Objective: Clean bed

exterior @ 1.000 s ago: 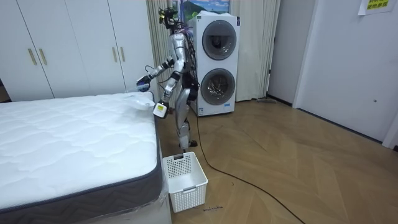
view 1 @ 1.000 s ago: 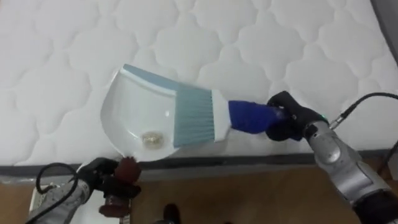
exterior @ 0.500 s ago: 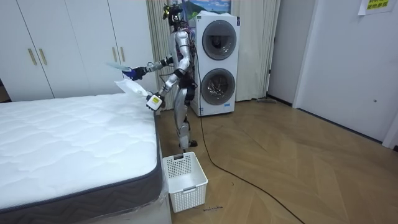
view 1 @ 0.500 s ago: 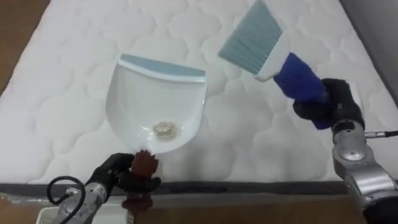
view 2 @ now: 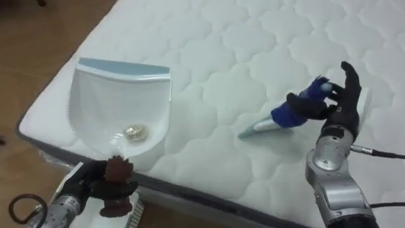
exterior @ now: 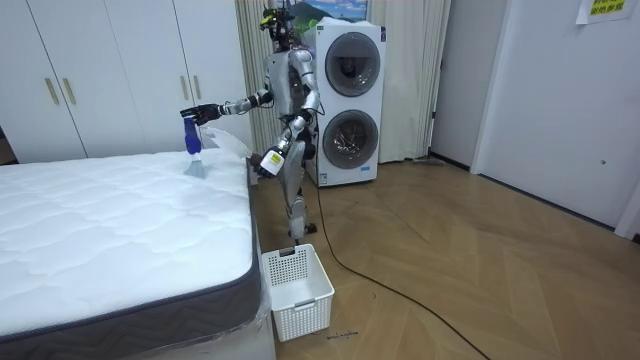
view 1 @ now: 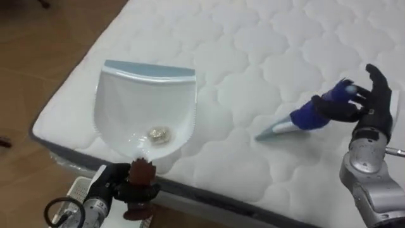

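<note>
Left hand [view 1: 117, 185] is curled tight round the brown handle [view 1: 143, 172] of the white dustpan [view 1: 144, 101]. The pan sits over the near-left corner of the bed [view 1: 253, 50], can't tell if it rests on it, with a small bit of debris [view 1: 157, 133] inside by the handle end. Right hand [view 1: 368, 104], on the right, pinches the blue grip of the brush [view 1: 310, 117] with thumb and some fingers round it and one finger straight up; the brush is tilted, bristle end down at the mattress, well apart from the pan. Robot stands at the bed's corner in front of the stacked washing machines [exterior: 345, 100], white basket [exterior: 300, 295] on the floor beside the bed.
</note>
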You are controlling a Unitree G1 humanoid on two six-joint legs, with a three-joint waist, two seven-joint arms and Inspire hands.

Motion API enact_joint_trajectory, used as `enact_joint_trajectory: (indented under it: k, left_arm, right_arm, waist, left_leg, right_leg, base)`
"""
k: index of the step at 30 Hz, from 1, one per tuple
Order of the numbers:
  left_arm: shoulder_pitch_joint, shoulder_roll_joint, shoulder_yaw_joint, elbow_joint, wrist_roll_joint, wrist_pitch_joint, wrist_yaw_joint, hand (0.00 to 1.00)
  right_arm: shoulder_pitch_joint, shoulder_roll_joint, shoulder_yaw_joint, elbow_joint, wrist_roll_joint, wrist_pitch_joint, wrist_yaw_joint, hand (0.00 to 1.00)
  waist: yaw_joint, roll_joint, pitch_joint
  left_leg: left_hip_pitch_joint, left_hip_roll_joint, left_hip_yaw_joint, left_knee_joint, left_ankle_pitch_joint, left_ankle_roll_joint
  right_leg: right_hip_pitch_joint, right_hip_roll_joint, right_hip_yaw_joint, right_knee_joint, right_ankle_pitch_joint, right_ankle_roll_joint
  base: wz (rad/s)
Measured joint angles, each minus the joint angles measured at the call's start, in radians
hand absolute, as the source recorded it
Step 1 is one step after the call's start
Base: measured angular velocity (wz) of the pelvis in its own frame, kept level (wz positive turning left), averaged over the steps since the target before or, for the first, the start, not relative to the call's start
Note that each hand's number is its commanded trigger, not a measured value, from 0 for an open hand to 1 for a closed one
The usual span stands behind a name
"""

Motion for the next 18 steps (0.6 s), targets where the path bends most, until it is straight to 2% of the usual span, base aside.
enact_joint_trajectory:
  k: [2,4,6,7,8,9,10,11,12,13,14,15,16,17,18]
  left_arm:
    - [0.007,-0.014,0.015,-0.013,-0.001,0.000,0.020,1.00]
    - [0.013,-0.035,0.017,-0.026,-0.002,0.000,0.050,1.00]
    - [0.008,-0.043,0.017,-0.029,-0.002,0.000,0.057,1.00]
    - [0.007,-0.049,0.016,-0.029,-0.002,0.000,0.056,1.00]
    - [0.007,-0.057,0.017,-0.029,-0.001,0.000,0.056,1.00]
    - [0.006,-0.061,0.017,-0.030,-0.001,-0.001,0.056,1.00]
    - [0.004,-0.065,0.016,-0.030,-0.002,0.000,0.056,1.00]
    - [0.003,-0.058,0.017,-0.031,-0.002,-0.001,0.060,1.00]
    - [0.004,-0.051,0.017,-0.031,-0.003,0.000,0.065,1.00]
    - [0.004,-0.042,0.017,-0.031,-0.003,0.000,0.076,1.00]
    - [0.004,-0.042,0.017,-0.031,-0.002,0.000,0.079,1.00]
    - [0.004,-0.043,0.017,-0.031,-0.002,0.000,0.078,1.00]
    - [0.004,-0.048,0.016,-0.030,-0.002,0.000,0.073,1.00]
    - [0.005,-0.050,0.016,-0.030,-0.003,0.000,0.072,1.00]
    - [0.009,-0.056,0.014,-0.031,-0.003,0.001,0.072,1.00]
  right_arm:
    - [0.000,0.018,0.000,-0.004,0.001,-0.008,-0.027,0.00]
    - [0.000,0.028,0.003,-0.004,0.005,-0.019,-0.056,0.00]
    - [-0.001,0.028,0.005,-0.006,0.005,-0.023,-0.082,0.00]
    - [-0.001,0.028,0.006,-0.006,0.005,-0.023,-0.100,0.00]
    - [-0.001,0.028,0.005,-0.006,0.006,-0.030,-0.120,0.00]
    - [-0.001,0.027,0.004,-0.006,0.006,-0.038,-0.133,0.00]
    - [-0.001,0.026,0.003,-0.006,0.006,-0.053,-0.153,0.00]
    - [0.001,0.034,0.006,-0.006,0.002,-0.061,-0.169,0.00]
    - [0.003,0.046,0.006,-0.006,-0.006,-0.062,-0.170,0.00]
    - [0.002,0.065,0.008,-0.007,-0.025,-0.066,-0.167,0.00]
    - [0.002,0.066,0.008,-0.006,-0.025,-0.066,-0.159,0.00]
    - [0.002,0.065,0.006,-0.006,-0.025,-0.066,-0.154,0.00]
    - [0.002,0.062,0.004,-0.006,-0.023,-0.060,-0.140,0.00]
    - [0.003,0.061,0.004,-0.006,-0.019,-0.056,-0.133,0.00]
    - [0.005,0.060,0.005,-0.006,-0.012,-0.044,-0.121,0.00]
  waist:
    - [0.012,-0.009,0.0025]
    - [0.027,-0.014,0.0014]
    - [0.025,-0.015,0.0018]
    - [0.024,-0.016,0.0032]
    - [0.025,-0.017,0.0039]
    - [0.025,-0.016,0.0045]
    - [0.018,-0.016,0.0090]
    - [0.005,-0.022,0.0197]
    - [0.005,-0.026,0.0236]
    - [0.004,-0.032,0.0297]
    - [-0.006,-0.030,0.0287]
    - [-0.014,-0.028,0.0273]
    - [-0.029,-0.022,0.0263]
    - [-0.035,-0.017,0.0261]
    - [-0.040,-0.007,0.0263]
  left_leg:
    - [-0.002,-0.007,-0.030,0.001,0.008,-0.008]
    - [-0.014,-0.016,-0.065,0.001,0.028,-0.019]
    - [-0.038,-0.019,-0.068,-0.005,0.054,-0.023]
    - [-0.047,-0.022,-0.053,-0.021,0.080,-0.018]
    - [-0.048,-0.025,-0.037,-0.065,0.125,-0.012]
    - [-0.047,-0.026,-0.022,-0.098,0.154,-0.006]
    - [-0.047,-0.023,0.053,-0.147,0.202,0.008]
    - [-0.080,0.008,0.202,-0.047,0.138,0.062]
    - [-0.092,0.027,0.269,0.029,0.077,0.071]
    - [-0.104,0.073,0.352,0.165,-0.031,0.062]
    - [-0.104,0.117,0.399,0.255,-0.101,0.057]
    - [-0.096,0.140,0.421,0.279,-0.122,0.052]
    - [-0.071,0.178,0.462,0.283,-0.159,0.037]
    - [-0.062,0.189,0.477,0.271,-0.164,0.033]
    - [-0.049,0.187,0.491,0.214,-0.164,0.032]
  right_leg:
    - [0.009,0.007,-0.012,0.000,-0.007,-0.011]
    - [0.012,0.020,-0.028,0.002,-0.015,-0.025]
    - [0.010,0.028,-0.077,0.004,-0.023,-0.039]
    - [0.010,0.029,-0.120,0.007,-0.028,-0.046]
    - [0.008,0.030,-0.170,0.005,-0.031,-0.051]
    - [0.006,0.030,-0.197,0.003,-0.032,-0.055]
    - [0.002,0.014,-0.276,-0.002,-0.036,-0.067]
    - [0.007,0.005,-0.364,-0.003,-0.044,-0.075]
    - [0.013,0.005,-0.403,-0.010,-0.045,-0.076]
    - [0.022,0.010,-0.479,-0.025,-0.045,-0.076]
    - [0.023,0.014,-0.547,-0.032,-0.046,-0.074]
    - [0.026,0.014,-0.577,-0.030,-0.049,-0.073]
    - [0.025,0.012,-0.633,-0.016,-0.052,-0.068]
    - [0.023,0.009,-0.654,-0.004,-0.054,-0.065]
    - [0.018,0.000,-0.653,0.038,-0.054,-0.065]
  base:
    - [0.43]
    - [0.73]
    - [1.00]
    - [1.19]
    - [1.24]
    - [1.36]
    - [1.44]
    - [1.38]
    - [1.21]
    - [1.13]
    - [1.20]
    - [1.40]
    - [1.15]
    - [1.26]
    - [1.18]
